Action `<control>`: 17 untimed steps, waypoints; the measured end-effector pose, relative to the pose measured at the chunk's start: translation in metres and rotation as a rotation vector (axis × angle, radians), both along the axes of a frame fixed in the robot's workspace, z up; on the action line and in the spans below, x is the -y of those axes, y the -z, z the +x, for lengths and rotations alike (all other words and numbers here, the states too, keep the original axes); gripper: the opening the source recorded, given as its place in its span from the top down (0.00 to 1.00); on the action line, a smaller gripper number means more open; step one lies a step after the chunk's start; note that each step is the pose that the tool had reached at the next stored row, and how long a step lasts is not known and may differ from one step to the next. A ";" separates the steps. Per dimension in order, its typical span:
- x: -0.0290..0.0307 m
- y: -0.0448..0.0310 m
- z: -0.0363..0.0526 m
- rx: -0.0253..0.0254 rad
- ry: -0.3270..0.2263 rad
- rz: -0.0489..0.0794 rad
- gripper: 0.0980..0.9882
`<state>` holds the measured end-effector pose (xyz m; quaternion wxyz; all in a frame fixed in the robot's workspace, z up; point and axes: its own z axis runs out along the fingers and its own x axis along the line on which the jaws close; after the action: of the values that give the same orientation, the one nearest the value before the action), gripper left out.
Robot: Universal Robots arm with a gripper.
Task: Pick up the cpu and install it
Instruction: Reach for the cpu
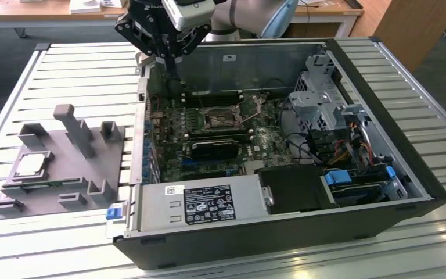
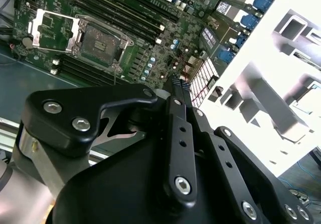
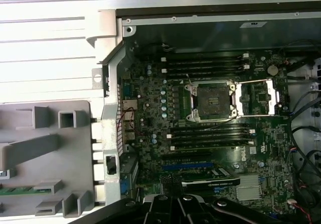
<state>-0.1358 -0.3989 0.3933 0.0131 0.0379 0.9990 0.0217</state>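
My pincer (image 1: 173,80) hangs near the top of the exterior view, a bit toward the exterior view's left. It is over the back corner of the open computer case (image 1: 285,238). My two fingers (image 2: 179,128) are squeezed together with nothing between them. The cpu (image 1: 33,164) lies flat on the grey holder (image 1: 103,167) on the metal table (image 1: 76,75). It is low on the exterior view's left, well apart from me. In the first wrist view, the socket (image 3: 210,101) on the green board (image 3: 261,148) has its lid swung open.
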 end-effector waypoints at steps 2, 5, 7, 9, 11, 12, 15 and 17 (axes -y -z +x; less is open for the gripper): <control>0.0000 0.0000 -0.0006 0.0000 0.000 0.000 0.99; 0.0000 0.0000 -0.0015 0.0000 0.000 0.000 0.99; 0.0000 0.0000 -0.0021 0.0000 0.000 0.000 0.99; 0.0000 0.0001 -0.0027 0.0000 0.000 0.000 0.99; 0.0000 0.0000 -0.0034 0.0000 0.000 0.000 0.99; 0.0000 0.0000 -0.0036 0.0000 0.000 0.000 0.99; 0.0000 0.0000 -0.0047 0.0000 0.000 0.000 0.99; 0.0000 0.0000 -0.0054 0.0000 0.000 0.000 0.99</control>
<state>-0.1412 -0.3989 0.3932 0.0131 0.0379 0.9990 0.0217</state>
